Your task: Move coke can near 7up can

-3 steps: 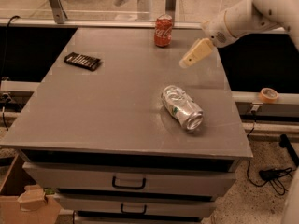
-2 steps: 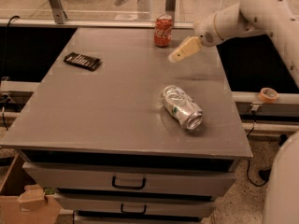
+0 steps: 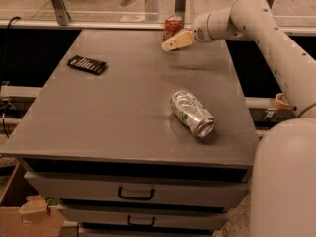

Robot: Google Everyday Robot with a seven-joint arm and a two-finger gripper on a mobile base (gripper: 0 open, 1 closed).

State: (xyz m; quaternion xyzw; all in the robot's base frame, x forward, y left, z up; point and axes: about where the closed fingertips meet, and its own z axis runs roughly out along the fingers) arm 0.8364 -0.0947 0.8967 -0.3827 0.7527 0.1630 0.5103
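The red coke can (image 3: 171,25) stands upright at the far edge of the grey table (image 3: 113,107). The dented silver 7up can (image 3: 192,113) with green marks lies on its side near the table's front right. My gripper (image 3: 168,46) hangs just in front of the coke can, partly covering its lower right, with its beige fingers pointing left and down. The white arm reaches in from the right.
A black flat snack bar lies at the table's far left. Drawers (image 3: 136,193) sit below the tabletop. A cardboard box (image 3: 24,214) stands on the floor at lower left. A tape roll (image 3: 282,100) rests on a ledge at right.
My gripper has moved left along the far edge, from right of the coke can to just in front of it. Both cans have stayed in place.
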